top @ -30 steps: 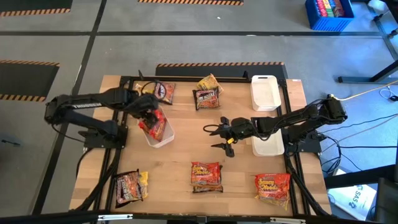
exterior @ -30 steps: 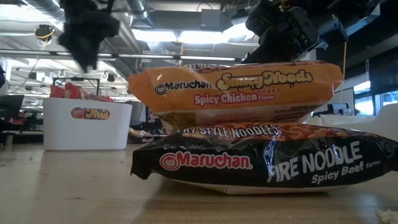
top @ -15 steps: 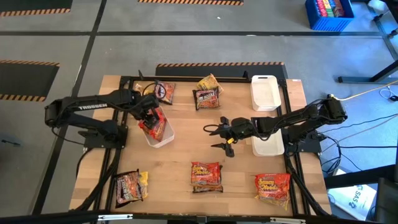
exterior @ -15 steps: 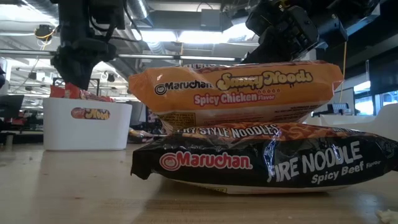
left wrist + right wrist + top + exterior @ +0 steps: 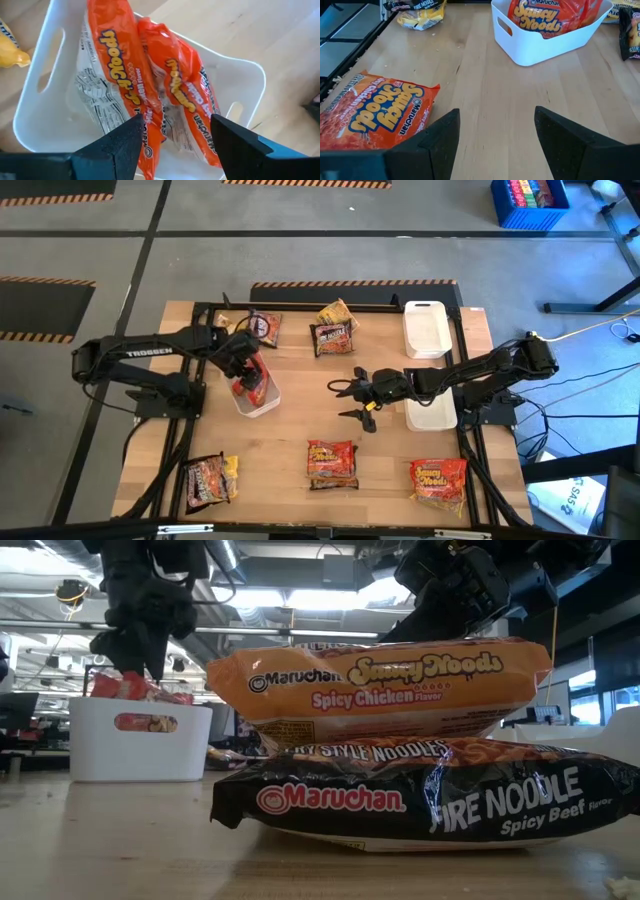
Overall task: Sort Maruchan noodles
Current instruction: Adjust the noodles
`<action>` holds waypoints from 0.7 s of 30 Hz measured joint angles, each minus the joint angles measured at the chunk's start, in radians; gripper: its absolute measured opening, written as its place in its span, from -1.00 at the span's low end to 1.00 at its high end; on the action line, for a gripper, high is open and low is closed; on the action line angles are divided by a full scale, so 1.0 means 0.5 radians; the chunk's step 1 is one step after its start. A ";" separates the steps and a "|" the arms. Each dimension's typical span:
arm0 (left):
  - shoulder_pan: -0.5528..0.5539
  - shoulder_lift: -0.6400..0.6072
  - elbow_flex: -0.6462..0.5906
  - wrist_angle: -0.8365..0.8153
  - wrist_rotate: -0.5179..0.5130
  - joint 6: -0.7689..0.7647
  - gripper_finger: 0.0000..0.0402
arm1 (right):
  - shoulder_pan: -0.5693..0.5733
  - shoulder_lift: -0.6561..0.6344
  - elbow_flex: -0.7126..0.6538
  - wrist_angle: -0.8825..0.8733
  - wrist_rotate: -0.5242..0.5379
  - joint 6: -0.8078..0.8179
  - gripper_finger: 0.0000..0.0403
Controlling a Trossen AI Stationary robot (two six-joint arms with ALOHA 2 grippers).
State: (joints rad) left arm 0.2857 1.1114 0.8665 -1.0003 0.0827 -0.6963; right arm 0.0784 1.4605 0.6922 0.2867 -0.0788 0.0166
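A white bin point(image 5: 262, 400) at the table's left middle holds two orange Maruchan noodles packets point(image 5: 170, 100), standing on end and sticking up past its rim point(image 5: 125, 687). My left gripper point(image 5: 247, 370) points down over them, fingers apart, one point(image 5: 125, 145) on each side of the packets' near ends. My right gripper point(image 5: 345, 400) hangs open over the table's middle with nothing between its fingers. Other packets lie flat on the table: an orange one on a black one point(image 5: 332, 463), an orange one point(image 5: 438, 480), a dark one point(image 5: 210, 480) and four at the back point(image 5: 333, 338). My left gripper comes at the bin from above, pointing steeply down. The near ends of the two orange packets point(image 5: 175, 145) run in between its spread fingers. I cannot tell whether the fingers touch them.
Two white trays point(image 5: 425, 328) point(image 5: 432, 412) lie at the table's right, the nearer one under my right arm. In the low view the stacked orange packet point(image 5: 380, 685) and black packet point(image 5: 420, 805) fill the foreground. Bare wood lies between the bin and my right gripper.
My left gripper has sunk toward the bin and tipped to point more steeply down. The orange packet under it has gone deeper into the bin and stands more upright.
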 joint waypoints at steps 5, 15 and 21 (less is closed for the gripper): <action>0.019 0.000 0.000 -0.121 -0.146 0.008 0.11 | 0.000 0.000 0.000 0.000 0.000 0.000 0.18; 0.036 0.060 0.001 -0.170 -0.433 0.052 0.11 | 0.000 0.000 0.000 0.000 0.000 0.000 0.18; 0.036 0.101 0.001 -0.198 -0.401 0.051 0.11 | 0.000 0.000 0.000 -0.001 0.000 0.000 0.18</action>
State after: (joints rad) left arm 0.3038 1.1617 0.8668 -1.0996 -0.1179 -0.6707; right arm 0.0784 1.4605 0.6922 0.2863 -0.0788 0.0166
